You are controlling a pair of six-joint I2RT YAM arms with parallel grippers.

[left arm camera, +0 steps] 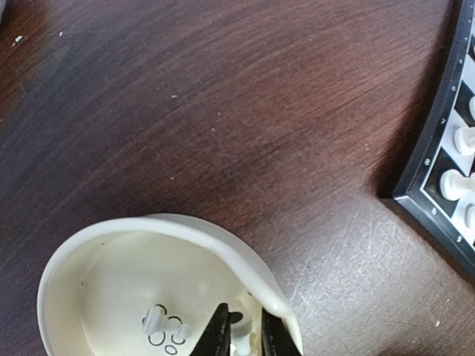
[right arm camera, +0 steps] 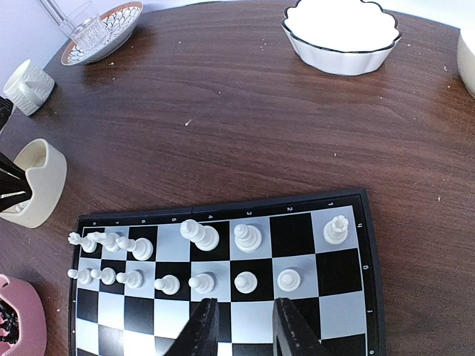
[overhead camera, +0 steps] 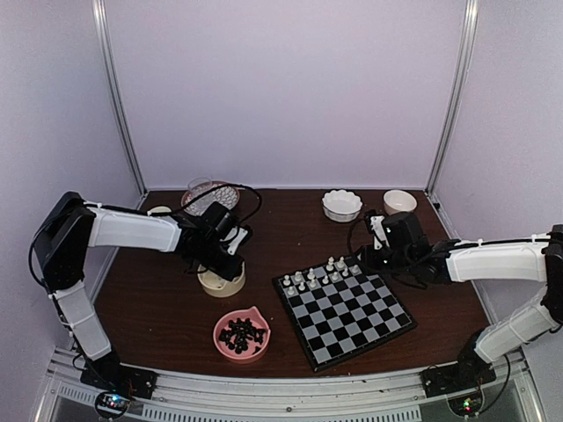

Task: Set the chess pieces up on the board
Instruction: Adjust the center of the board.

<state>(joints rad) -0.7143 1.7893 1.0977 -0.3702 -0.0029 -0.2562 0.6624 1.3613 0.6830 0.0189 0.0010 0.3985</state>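
Note:
The board (overhead camera: 347, 309) lies right of centre with cream-white chess pieces (overhead camera: 318, 274) in two rows along its far edge. In the right wrist view the pieces (right arm camera: 199, 235) fill most of those rows on the board (right arm camera: 297, 315). My right gripper (right arm camera: 240, 315) hangs open and empty just above the board's near squares; in the top view it (overhead camera: 368, 255) is at the far right corner. My left gripper (left arm camera: 241, 337) reaches into a cream bowl (left arm camera: 111, 252), its fingers still apart around a white piece (left arm camera: 243, 343). Another white piece (left arm camera: 157, 323) lies in the bowl.
A pink bowl (overhead camera: 220, 327) of black pieces (overhead camera: 242, 336) sits at the front left of the board. A scalloped white bowl (overhead camera: 341, 204) and a cream bowl (overhead camera: 399, 201) stand at the back. A glass on a plate (overhead camera: 208, 192) and a small cup (overhead camera: 159, 211) are back left.

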